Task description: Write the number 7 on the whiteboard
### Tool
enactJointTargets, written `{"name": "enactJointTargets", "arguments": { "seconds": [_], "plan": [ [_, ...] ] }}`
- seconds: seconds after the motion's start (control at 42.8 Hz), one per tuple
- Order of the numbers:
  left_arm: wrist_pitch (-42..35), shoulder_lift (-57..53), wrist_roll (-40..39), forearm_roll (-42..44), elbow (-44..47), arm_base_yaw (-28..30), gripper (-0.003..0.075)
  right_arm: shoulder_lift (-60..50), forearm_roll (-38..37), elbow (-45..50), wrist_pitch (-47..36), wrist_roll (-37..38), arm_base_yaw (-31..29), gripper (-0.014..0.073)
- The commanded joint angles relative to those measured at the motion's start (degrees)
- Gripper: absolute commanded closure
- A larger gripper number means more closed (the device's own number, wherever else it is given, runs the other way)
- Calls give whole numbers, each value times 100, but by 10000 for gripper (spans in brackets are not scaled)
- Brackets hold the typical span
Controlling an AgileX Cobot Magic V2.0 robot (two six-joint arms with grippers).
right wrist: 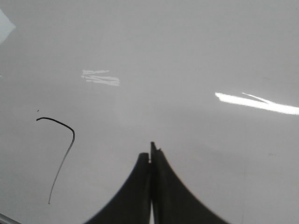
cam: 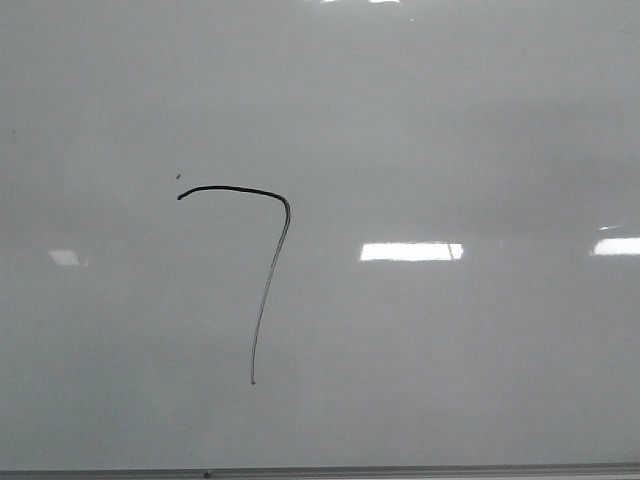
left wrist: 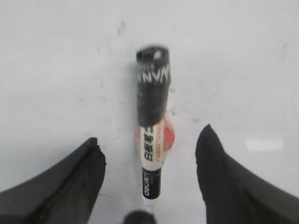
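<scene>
The whiteboard [cam: 450,130] fills the front view. The number 7 [cam: 235,188] is drawn on it in black, left of centre, with a curved top bar and a thin slanted downstroke. No gripper shows in the front view. In the right wrist view my right gripper [right wrist: 151,149] is shut and empty over the whiteboard [right wrist: 187,70], to the right of the number 7 [right wrist: 56,121]. In the left wrist view my left gripper [left wrist: 150,134] is open. A marker [left wrist: 152,93] with a black cap and a white labelled body lies on a white surface between the fingers, touching neither.
A tiny black speck [cam: 178,177] sits just above the 7's top bar. The board's thin grey bottom edge [cam: 400,471] runs along the front. Bright light reflections [cam: 410,251] show on the board's right half.
</scene>
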Motion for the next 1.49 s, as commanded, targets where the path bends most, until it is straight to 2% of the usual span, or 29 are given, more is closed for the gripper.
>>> {"name": "enactJointTargets", "arguments": {
  "seconds": [0.0,0.093,0.257,0.42,0.56,0.747,1.377,1.471],
  "plan": [
    [-56,-941,3,49,-142,9,302,13,177,-146,-260,-10,-36,662],
    [237,-1597,3,49,-130,9,341,13,177,-146,-252,-10,-36,662],
    [636,-2856,3,49,99,9,561,13,177,-146,-221,-10,-36,662],
    [1152,-3872,3,49,330,9,736,13,177,-146,-209,-10,-36,662],
    [1669,-4456,3,39,330,9,741,13,177,-146,-209,-10,-36,662],
    [1635,-4825,3,39,330,9,741,13,177,-146,-209,-10,-36,662],
    [1510,-4860,-9,78,408,9,741,13,177,-146,-196,-10,-36,662],
    [1338,-5051,-590,449,567,-107,741,13,177,-146,-196,-10,-36,662]
  ]
}}
